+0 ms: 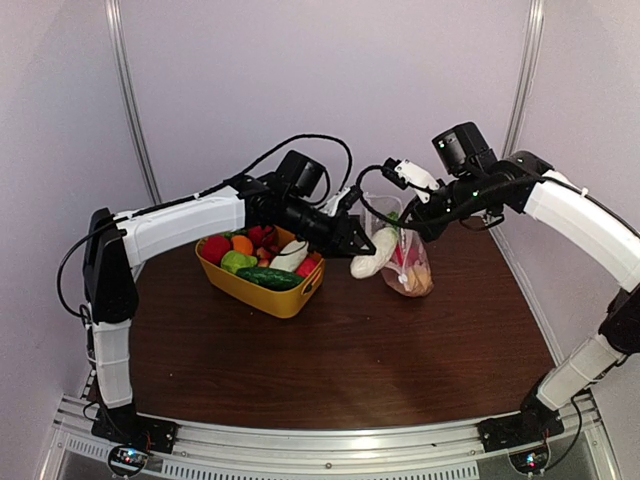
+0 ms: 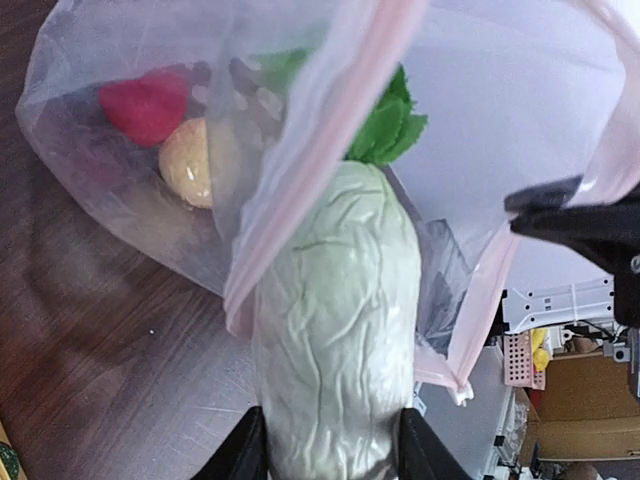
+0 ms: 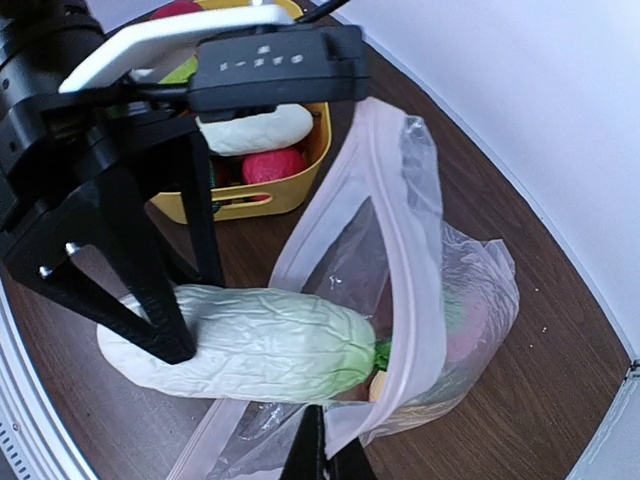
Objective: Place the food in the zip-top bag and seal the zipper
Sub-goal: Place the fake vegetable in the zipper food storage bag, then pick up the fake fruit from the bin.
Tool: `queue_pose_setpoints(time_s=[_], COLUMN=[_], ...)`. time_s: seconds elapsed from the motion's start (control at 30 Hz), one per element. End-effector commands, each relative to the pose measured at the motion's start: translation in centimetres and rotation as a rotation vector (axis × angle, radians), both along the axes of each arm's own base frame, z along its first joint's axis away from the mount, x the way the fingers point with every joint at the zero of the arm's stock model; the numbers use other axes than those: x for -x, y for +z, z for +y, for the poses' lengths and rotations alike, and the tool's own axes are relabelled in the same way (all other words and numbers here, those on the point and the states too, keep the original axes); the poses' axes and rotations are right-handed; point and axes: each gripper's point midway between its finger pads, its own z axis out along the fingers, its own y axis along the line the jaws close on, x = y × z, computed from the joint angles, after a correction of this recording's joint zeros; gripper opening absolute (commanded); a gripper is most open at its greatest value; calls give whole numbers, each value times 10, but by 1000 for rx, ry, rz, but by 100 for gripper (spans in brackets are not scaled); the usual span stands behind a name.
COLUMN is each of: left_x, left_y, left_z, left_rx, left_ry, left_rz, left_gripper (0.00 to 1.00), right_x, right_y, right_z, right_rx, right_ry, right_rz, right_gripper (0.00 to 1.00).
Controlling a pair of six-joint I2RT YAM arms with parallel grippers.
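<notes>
My left gripper (image 1: 358,243) is shut on a pale white-green toy cabbage (image 2: 335,330) and holds its green tip inside the mouth of the zip-top bag (image 1: 410,262). The cabbage also shows in the right wrist view (image 3: 250,342) and the top view (image 1: 374,256). My right gripper (image 3: 322,458) is shut on the bag's rim and holds the mouth open. The pinkish zipper (image 3: 400,270) loops around the cabbage tip. A red piece (image 2: 145,105) and a yellow-tan piece (image 2: 188,162) lie in the bag. More food (image 1: 255,258) sits in the tub.
The yellow tub (image 1: 262,292) stands left of the bag on the brown table (image 1: 350,370), holding a red piece, orange piece, green piece, white piece and dark green cucumber (image 1: 268,277). White walls close in behind and at the sides.
</notes>
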Motion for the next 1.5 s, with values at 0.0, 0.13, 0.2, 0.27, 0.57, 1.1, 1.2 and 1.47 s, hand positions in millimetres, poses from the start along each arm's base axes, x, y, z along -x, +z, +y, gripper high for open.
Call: queue_pose_setpoints(time_s=[0.0, 0.13, 0.2, 0.27, 0.57, 1.1, 1.2, 1.47], left_x=[-4, -14, -21, -25, -23, -25, -38, -35], left_y=[28, 31, 30, 31, 84, 159, 115, 65], left_z=[-10, -10, -11, -15, -23, 35, 36, 0], left_rx=[118, 180, 216, 253, 404, 401, 246, 170], left_ry=[-12, 34, 71, 90, 39, 221, 301, 238], left_rz=[34, 124, 169, 197, 187, -270, -249, -210], left_gripper=[15, 10, 11, 31, 97, 98, 95, 58], right_x=[24, 36, 38, 38, 28, -22, -14, -18], right_y=[-8, -15, -15, -11, 5, 27, 17, 19], right_z=[12, 18, 20, 20, 5, -43, -36, -27], right_rx=[36, 47, 44, 33, 37, -193, -211, -234], right_ry=[103, 146, 154, 149, 81, -64, -15, -19], right_rz=[4, 17, 22, 21, -34, 45, 94, 98], right_gripper=[0, 0, 0, 0, 0, 0, 0, 0])
